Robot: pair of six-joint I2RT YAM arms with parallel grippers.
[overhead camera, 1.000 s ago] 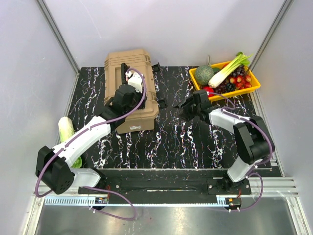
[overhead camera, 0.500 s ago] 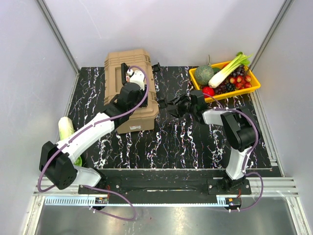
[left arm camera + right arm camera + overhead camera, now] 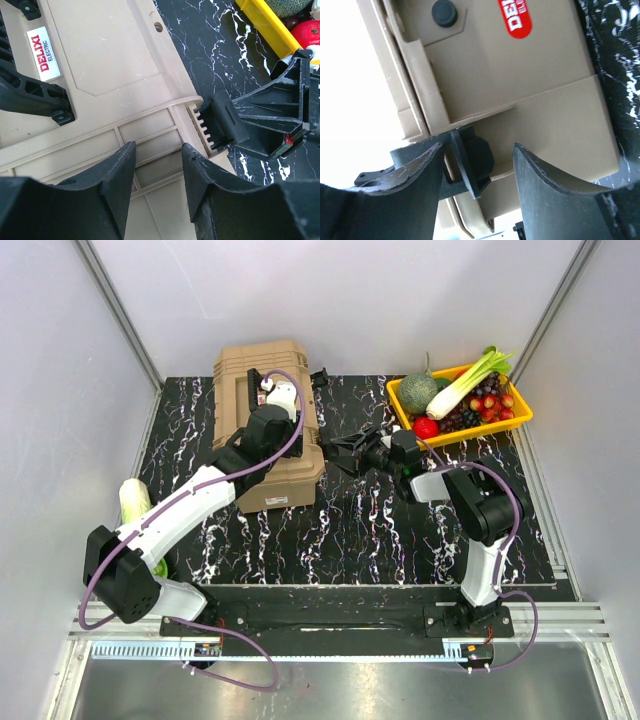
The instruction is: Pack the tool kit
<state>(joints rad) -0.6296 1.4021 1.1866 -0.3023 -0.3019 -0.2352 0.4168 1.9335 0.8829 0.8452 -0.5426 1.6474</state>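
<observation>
The tool kit is a tan hard-plastic toolbox [image 3: 240, 380] at the back left of the table, its ribbed lid [image 3: 110, 65] down. My left gripper [image 3: 268, 432] hovers over the lid near its right edge, open, and nothing lies between its fingers [image 3: 158, 145]. My right gripper [image 3: 345, 452] is at the box's right side, open. A black latch [image 3: 470, 160] stands between its fingertips [image 3: 477, 146], close against the left finger [image 3: 415, 170] and apart from the right one. In the left wrist view that latch [image 3: 220, 120] sticks out from the lid edge, with the right gripper's finger [image 3: 272, 112] against it.
A yellow tray [image 3: 512, 418] of vegetables and fruit sits at the back right. A pale cabbage [image 3: 135, 505] lies at the table's left edge beside my left arm. A second black latch [image 3: 320, 378] juts from the box farther back. Grey walls close in the sides.
My right gripper has moved left across the table to the toolbox's side, and its fingers now straddle the latch. My left gripper has shifted a little farther over the lid.
</observation>
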